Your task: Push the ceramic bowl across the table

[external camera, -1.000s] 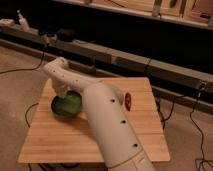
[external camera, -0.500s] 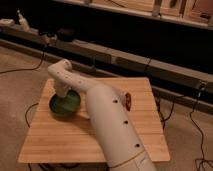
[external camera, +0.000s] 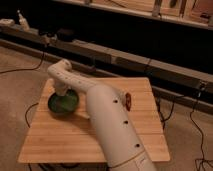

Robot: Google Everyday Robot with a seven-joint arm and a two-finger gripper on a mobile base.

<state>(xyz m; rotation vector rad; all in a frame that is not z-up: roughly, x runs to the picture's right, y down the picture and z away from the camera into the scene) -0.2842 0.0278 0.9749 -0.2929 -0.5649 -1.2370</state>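
Ceramic bowl (external camera: pixel 63 103) at left-centre of frame, on left part of table (external camera: pixel 60 140), nudged slightly further left than half a second ago. Gripper (external camera: pixel 62 91) down at bowl's upper rim, likewise shifted left; jaw state cannot tell. Small red object (external camera: pixel 128 100) right of arm, unmoved.

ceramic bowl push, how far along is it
Done: the arm has reached over the table, and the hand is down at the far rim of the ceramic bowl. In hand: the push appears underway, with the hand against the bowl. Left: the bowl sits in the table's left part, so little of the tabletop remains to cross. A small red object lies near the right side.
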